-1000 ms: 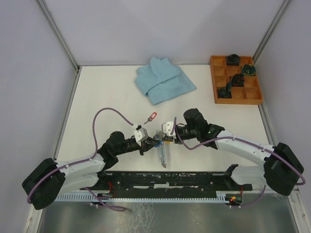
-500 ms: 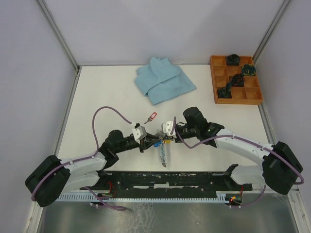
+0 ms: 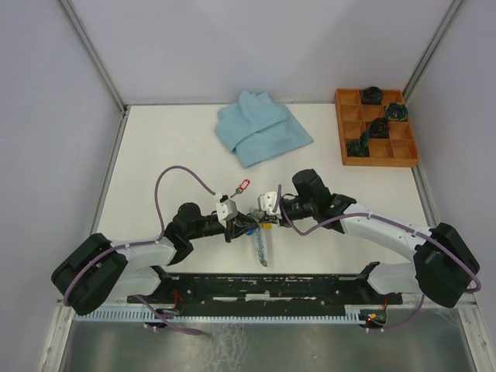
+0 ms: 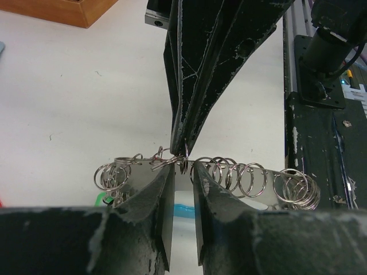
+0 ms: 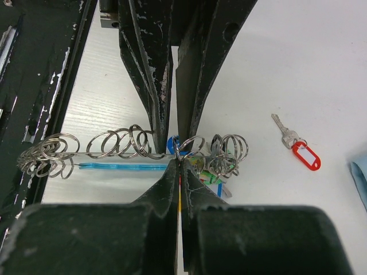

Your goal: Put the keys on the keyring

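The keyring (image 3: 260,246) is a grey coil of small rings with a light-blue segment (image 5: 120,166), held by my right gripper only. My right gripper (image 5: 179,162) is shut on one ring of the keyring (image 5: 114,143); it also shows in the top view (image 3: 257,219). My left gripper (image 4: 183,169) faces it, jaws a narrow gap apart, with a ring of the keyring (image 4: 252,179) standing between them untouched. Several keys with green and blue tags (image 5: 221,166) hang bunched on the coil. One key with a red tag (image 3: 242,187) lies loose on the table, also in the right wrist view (image 5: 298,150).
A folded light-blue cloth (image 3: 262,128) lies at the back middle. A wooden compartment tray (image 3: 403,147) with dark items stands at the back right. A black rail (image 3: 263,285) runs along the near edge between the arm bases.
Both grippers have shifted slightly away from the bases with the keyring between them. The left arm's elbow has swung inward. The red-tagged key has not moved.
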Controlling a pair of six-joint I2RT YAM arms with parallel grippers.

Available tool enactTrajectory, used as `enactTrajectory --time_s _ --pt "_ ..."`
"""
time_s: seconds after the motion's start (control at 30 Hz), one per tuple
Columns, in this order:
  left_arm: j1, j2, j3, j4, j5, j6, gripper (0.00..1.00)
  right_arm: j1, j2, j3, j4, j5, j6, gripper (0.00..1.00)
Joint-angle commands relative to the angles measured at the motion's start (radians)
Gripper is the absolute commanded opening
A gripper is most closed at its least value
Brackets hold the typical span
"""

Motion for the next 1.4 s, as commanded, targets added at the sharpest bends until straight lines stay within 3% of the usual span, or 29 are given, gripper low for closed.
enactTrajectory --time_s 0.0,0.17,0.33,0.5,0.83,1.07,1.37 --pt "0.003 0.02 0.045 0.053 0.046 0.055 0.25 -0.002 0.016 0.04 0.026 -0.044 -0.006 0.01" --pt "0.004 0.016 0.055 0.056 0.057 0.056 0.2 -0.002 0.037 0.046 0.021 -0.048 -0.003 0.01" --pt "0.004 0.007 0.05 0.028 0.055 0.091 0.03 -0.002 0.016 0.051 0.002 -0.026 -0.002 0.03" --pt "0.006 -0.038 0.028 -0.03 0.016 0.165 0.03 -0.002 -0.062 0.026 -0.005 0.055 0.042 0.24" --pt "0.004 -0.081 -0.006 -0.055 -0.019 0.277 0.03 -0.002 -0.113 0.094 -0.034 0.327 0.391 0.53" --pt "0.003 -0.11 -0.039 -0.017 -0.031 0.328 0.03 -0.002 -0.057 0.106 -0.008 0.317 0.443 0.64" --pt "0.003 -0.245 -0.104 0.009 -0.21 0.281 0.03 -0.004 0.132 0.306 -0.037 0.556 0.538 0.78"
